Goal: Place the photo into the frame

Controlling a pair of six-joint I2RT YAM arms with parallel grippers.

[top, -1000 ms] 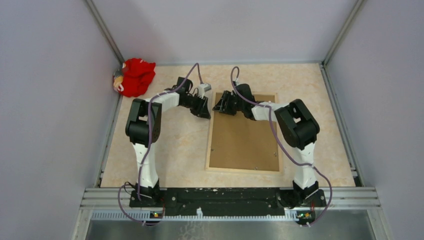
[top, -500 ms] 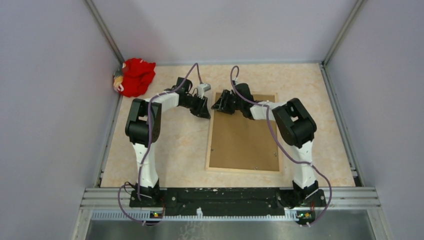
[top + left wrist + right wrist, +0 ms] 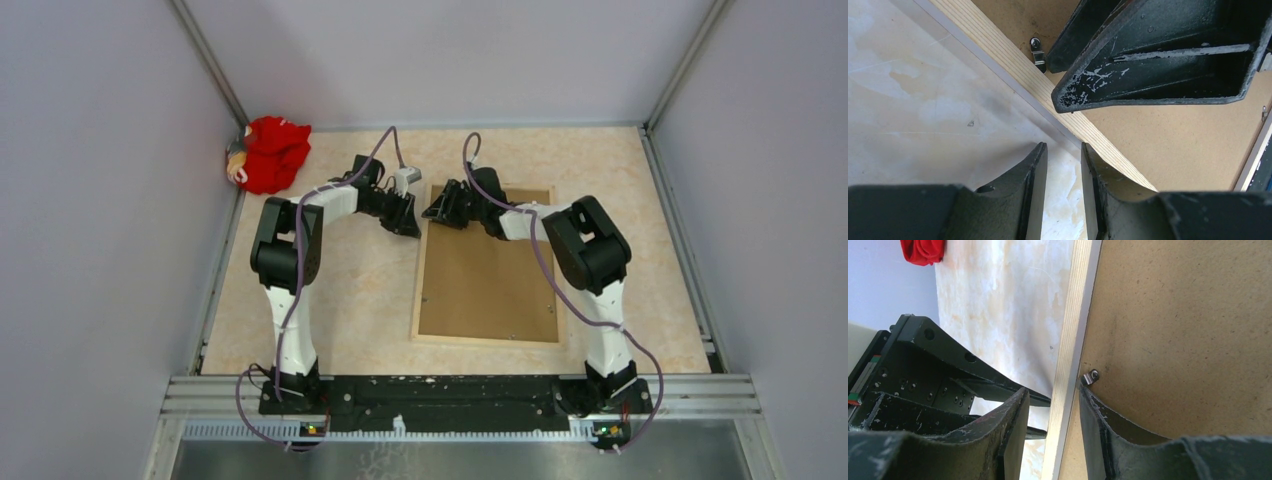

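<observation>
Right wrist view, right gripper (image 3: pixel 1052 390): part open, its black fingers astride the left rail of the large thin rectangular picture frame (image 3: pixel 1082 290), which lay pale wood back up. A strip of table showed between one finger and the rail, so nothing was clamped.
Left gripper (image 3: pixel 1063 146): a narrow gap between its fingers, with only table visible in it. One finger hung over the same rail from the outer side, and it held nothing that I could see.
Grippers together: facing each other near the frame's far left corner, close but apart.
Small metal retaining clip (image 3: pixel 1091 376): at the rail's inner edge, just beside the right gripper's inner finger.
Plain brown backing board (image 3: pixel 490 280): flat inside the frame, filling it.
Frame position: flat and face down, right of centre on the beige marbled table (image 3: pixel 350 290).
Photo: not visible in any view, and whether it lay under the board could not be told.
Crumpled red cloth (image 3: pixel 268 153): in the far left corner, well apart.
Progress: unclear. The board was seated, so either the photo was already inside and only the clips remained, or the back had yet to be opened. I judged the clip to be the next target.
</observation>
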